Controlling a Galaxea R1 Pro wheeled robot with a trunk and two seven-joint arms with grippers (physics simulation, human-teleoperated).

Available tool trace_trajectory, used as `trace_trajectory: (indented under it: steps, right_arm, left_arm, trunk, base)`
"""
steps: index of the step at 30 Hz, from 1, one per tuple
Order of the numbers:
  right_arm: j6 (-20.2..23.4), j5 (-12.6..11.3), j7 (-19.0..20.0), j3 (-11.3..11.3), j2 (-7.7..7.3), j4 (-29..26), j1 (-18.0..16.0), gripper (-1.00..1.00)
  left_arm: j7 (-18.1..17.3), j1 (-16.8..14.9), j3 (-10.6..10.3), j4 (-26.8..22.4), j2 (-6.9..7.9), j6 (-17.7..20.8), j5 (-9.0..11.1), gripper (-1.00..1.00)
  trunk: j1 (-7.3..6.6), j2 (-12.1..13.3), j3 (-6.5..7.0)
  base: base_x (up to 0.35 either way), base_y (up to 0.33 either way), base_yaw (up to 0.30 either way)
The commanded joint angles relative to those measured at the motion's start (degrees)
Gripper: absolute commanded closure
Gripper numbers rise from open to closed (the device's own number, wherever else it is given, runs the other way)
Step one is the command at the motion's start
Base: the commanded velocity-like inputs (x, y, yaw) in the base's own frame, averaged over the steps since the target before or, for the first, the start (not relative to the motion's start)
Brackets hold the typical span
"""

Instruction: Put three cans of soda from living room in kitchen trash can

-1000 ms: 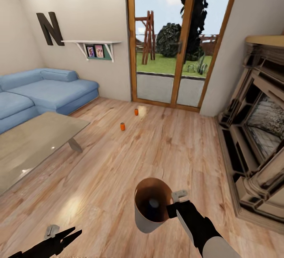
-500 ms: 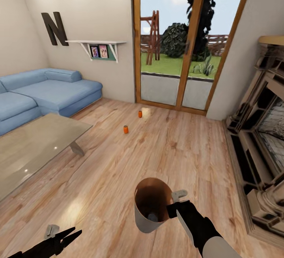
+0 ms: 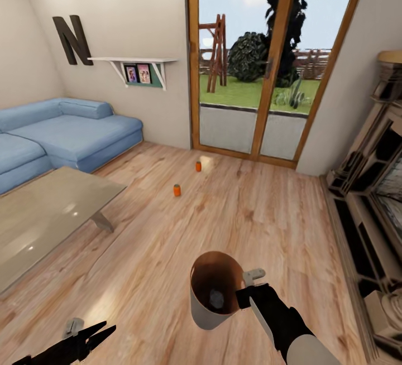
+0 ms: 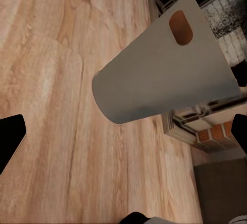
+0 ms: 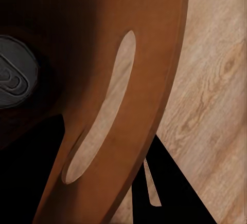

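Observation:
My right gripper [image 3: 244, 293] is shut on the rim of the tash can [image 3: 205, 312], holding it above the wood floor. One can of soda [image 3: 216, 298] lies inside on the brown bottom, its silvery top [image 5: 15, 77] showing in the right wrist view beside the bin's wall [image 5: 146, 75] and handle slot. Two orange cans of soda stand on the living room floor ahead, one [image 3: 176, 190] nearer and one [image 3: 198, 166] close to the glass doors. My left gripper [image 3: 94, 334] hangs open and empty at the lower left; from its wrist camera the pale grey bin [image 4: 164, 75] shows side-on.
A glass coffee table [image 3: 39, 214] stands to the left, with the blue sofa [image 3: 67, 130] behind it. The fireplace [image 3: 374, 197] lines the right wall. Wood-framed garden doors [image 3: 257, 75] are straight ahead, and open floor lies between me and the orange cans.
The whole view has swung a little, pushing the fireplace toward the right edge. The can inside the bin has shifted about on its bottom. Both arms keep their pose.

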Motion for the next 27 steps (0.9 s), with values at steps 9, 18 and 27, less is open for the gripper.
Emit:
trace_trajectory:
  steps: [9, 18, 27]
  right_arm:
    - [-0.1, -0.3, 0.6, 0.0, 0.01, -0.1, 0.0, 1.0]
    - [-0.1, -0.3, 0.6, 0.0, 0.01, -0.1, 0.0, 1.0]
    - [-0.1, -0.3, 0.6, 0.0, 0.01, -0.1, 0.0, 1.0]
  left_arm:
    - [0.0, 0.0, 0.0, 0.0, 0.0, 0.0, 0.0, -1.0]
    - [-0.1, 0.0, 0.0, 0.0, 0.0, 0.0, 0.0, -1.0]
    - [-0.1, 0.0, 0.0, 0.0, 0.44, 0.0, 0.0, -1.0]
  trunk:
    - [0.0, 0.0, 0.01]
    - [0.0, 0.0, 0.1]
    - [0.0, 0.0, 0.13]
  base:
    - [0.338, 0.081, -0.028]
    - [0.303, 0.199, -0.187]
    - [0.305, 0.173, -0.045]
